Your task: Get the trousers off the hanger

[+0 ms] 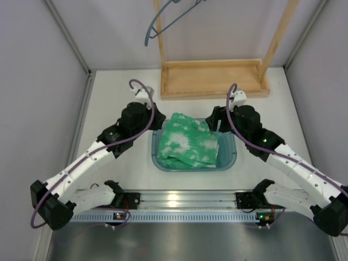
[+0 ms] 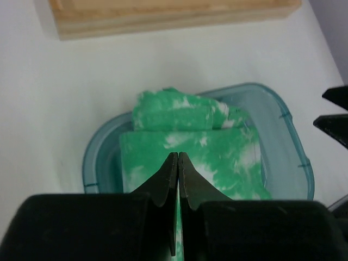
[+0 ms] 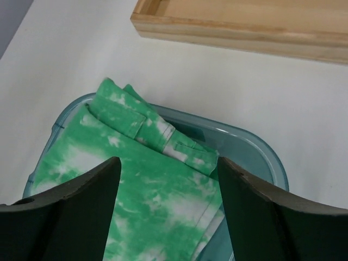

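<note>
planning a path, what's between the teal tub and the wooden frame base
Only bare white table separates the tub from the wooden frame base, clearest in the top external view.

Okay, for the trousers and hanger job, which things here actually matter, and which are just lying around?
Part of the job:
- trousers, folded up, already off the hanger
- hanger, bare, up at the back

Just lying about:
- tub, though the trousers sit in it
- wooden frame, at the far side of the table
</note>
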`<action>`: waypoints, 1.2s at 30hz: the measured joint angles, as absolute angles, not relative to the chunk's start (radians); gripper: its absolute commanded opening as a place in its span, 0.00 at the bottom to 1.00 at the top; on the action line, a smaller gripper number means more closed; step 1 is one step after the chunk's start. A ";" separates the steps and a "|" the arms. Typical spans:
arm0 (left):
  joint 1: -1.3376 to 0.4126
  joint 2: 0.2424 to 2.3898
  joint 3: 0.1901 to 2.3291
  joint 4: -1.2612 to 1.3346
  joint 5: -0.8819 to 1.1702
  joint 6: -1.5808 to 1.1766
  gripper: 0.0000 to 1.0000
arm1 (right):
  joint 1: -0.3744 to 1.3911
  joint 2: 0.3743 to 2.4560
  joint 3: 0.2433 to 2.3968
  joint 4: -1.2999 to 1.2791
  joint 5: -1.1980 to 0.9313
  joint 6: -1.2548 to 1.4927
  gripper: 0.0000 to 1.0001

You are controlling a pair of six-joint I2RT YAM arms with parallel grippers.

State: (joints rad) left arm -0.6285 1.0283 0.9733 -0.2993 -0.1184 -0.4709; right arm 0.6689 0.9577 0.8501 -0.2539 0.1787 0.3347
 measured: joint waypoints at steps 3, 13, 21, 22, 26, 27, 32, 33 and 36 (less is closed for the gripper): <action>-0.738 1.077 0.924 -0.300 -0.162 -0.496 0.03 | 0.656 0.973 0.802 -0.217 0.117 0.380 0.64; -0.841 1.282 0.756 -0.268 -0.276 -0.630 0.05 | 0.689 1.173 0.682 -0.109 0.009 0.443 0.53; -0.841 1.267 0.716 -0.233 -0.277 -0.665 0.29 | 0.699 1.207 0.622 -0.099 0.000 0.455 0.62; -0.841 1.249 0.716 -0.236 -0.273 -0.656 0.37 | 0.699 1.196 0.629 -0.108 0.005 0.449 0.67; -0.841 1.142 0.732 -0.242 -0.253 -0.625 0.61 | 0.698 1.117 0.729 -0.186 0.031 0.413 0.99; -0.841 1.119 0.749 -0.247 -0.251 -0.614 0.71 | 0.698 1.090 0.772 -0.199 0.043 0.400 0.99; -0.822 1.036 0.857 -0.236 -0.252 -0.537 0.83 | 0.675 0.963 0.948 -0.220 0.109 0.339 0.99; -0.799 1.024 0.870 -0.230 -0.240 -0.527 0.84 | 0.657 0.941 0.981 -0.220 0.115 0.327 0.99; -0.653 0.989 0.878 -0.213 -0.164 -0.519 0.89 | 0.585 0.920 1.045 -0.223 0.119 0.310 0.99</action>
